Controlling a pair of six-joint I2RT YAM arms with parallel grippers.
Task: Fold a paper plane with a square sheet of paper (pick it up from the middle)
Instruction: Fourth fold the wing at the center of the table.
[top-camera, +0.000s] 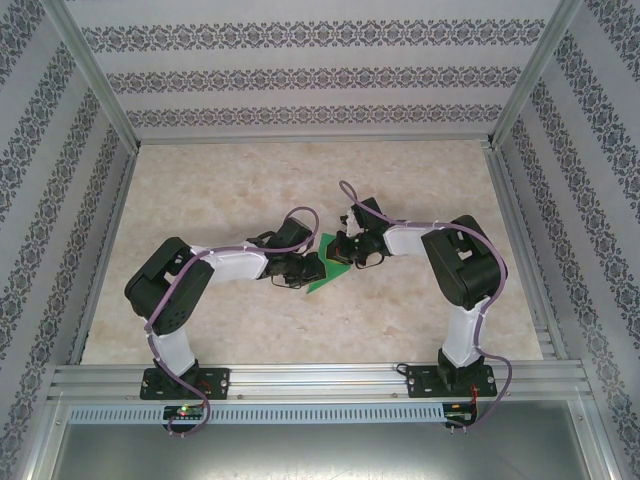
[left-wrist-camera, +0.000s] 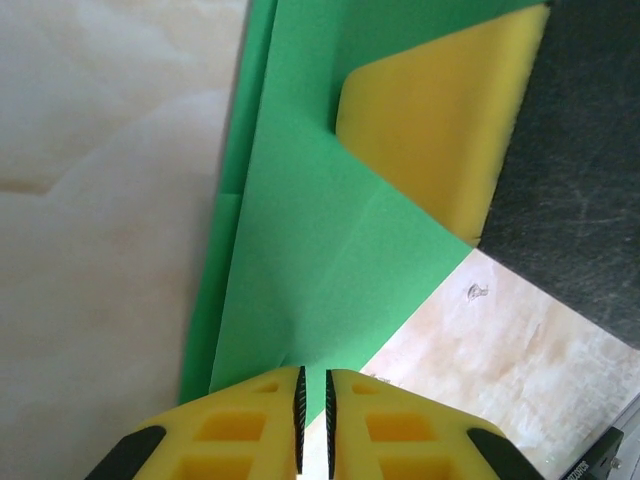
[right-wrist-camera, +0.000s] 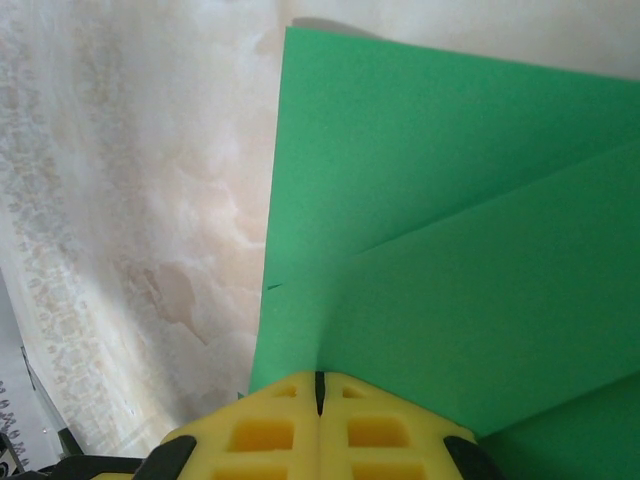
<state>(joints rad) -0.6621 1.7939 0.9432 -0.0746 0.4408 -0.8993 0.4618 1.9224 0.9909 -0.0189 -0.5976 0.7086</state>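
The square sheet of paper (top-camera: 325, 273) is bright green and lies folded in layers on the table between the two arms; it has no paper plane shape. In the left wrist view its flaps and creases (left-wrist-camera: 300, 230) run ahead of my left gripper (left-wrist-camera: 313, 378), whose jaws stand a narrow slit apart at the paper's near edge with nothing pinched. My right gripper (right-wrist-camera: 320, 380) is shut on the paper's edge, where a crease (right-wrist-camera: 450, 210) rises from its tips. One yellow finger of the right gripper (left-wrist-camera: 440, 120) shows on top of the paper. From above, the left gripper (top-camera: 300, 272) and right gripper (top-camera: 347, 250) nearly meet.
The marble-patterned tabletop (top-camera: 250, 190) spreads around the paper, walled by patterned panels and aluminium posts (top-camera: 95, 80). A metal rail (top-camera: 320, 380) with both arm bases runs along the near edge.
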